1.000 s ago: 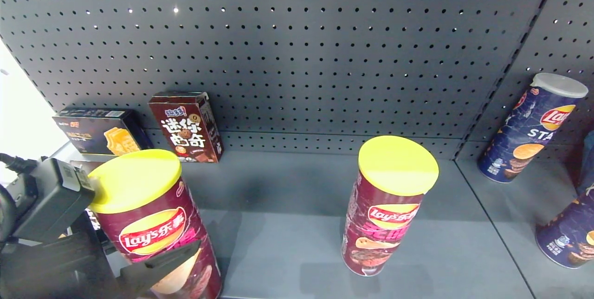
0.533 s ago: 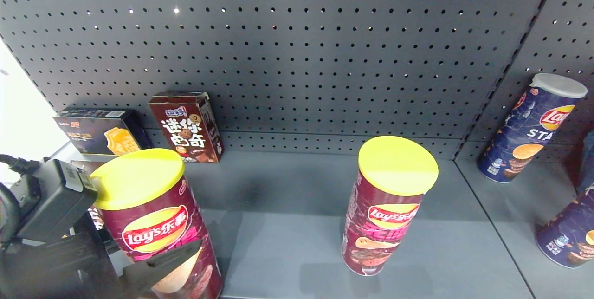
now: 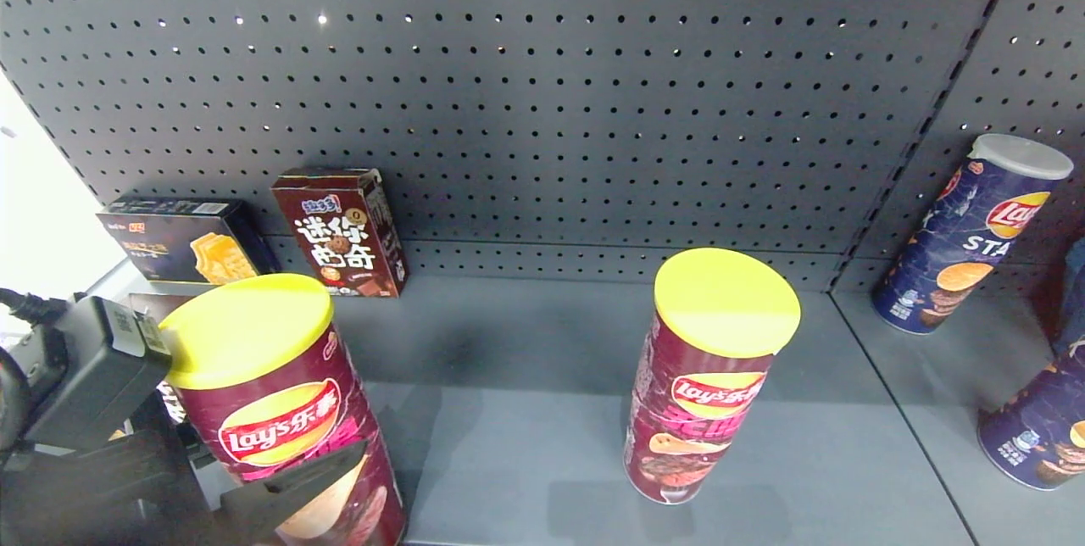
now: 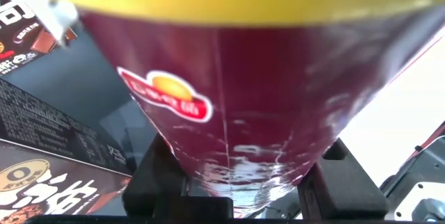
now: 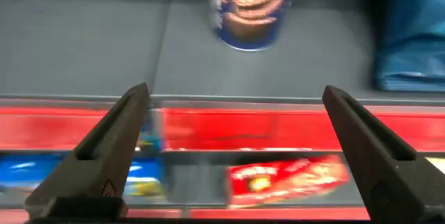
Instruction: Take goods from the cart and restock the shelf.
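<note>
A maroon chips can (image 3: pixel 271 410) with a yellow lid is held upright at the shelf's front left, my left gripper (image 3: pixel 288 487) shut on its lower body. In the left wrist view the can (image 4: pixel 243 99) looms between the two black fingers (image 4: pixel 160 175) of the left gripper (image 4: pixel 243 182). A second, identical maroon can (image 3: pixel 703 393) stands on the grey shelf (image 3: pixel 525 444) near its middle. My right gripper (image 5: pixel 236 92) is open and holds nothing; it sits in front of the shelf's red front strip (image 5: pixel 236 130), facing a blue can (image 5: pixel 254 5).
Two snack boxes, one brown (image 3: pixel 343 232) and one black (image 3: pixel 182 241), lean on the pegboard at the back left. Blue chips cans (image 3: pixel 975 232) (image 3: pixel 1034 427) stand in the right bay. A red packet (image 5: pixel 288 179) lies on the shelf below. Bare shelf lies between the two maroon cans.
The held can and left gripper shifted very slightly right, then back. My right gripper moved a little sideways and turned. Nothing else has moved.
</note>
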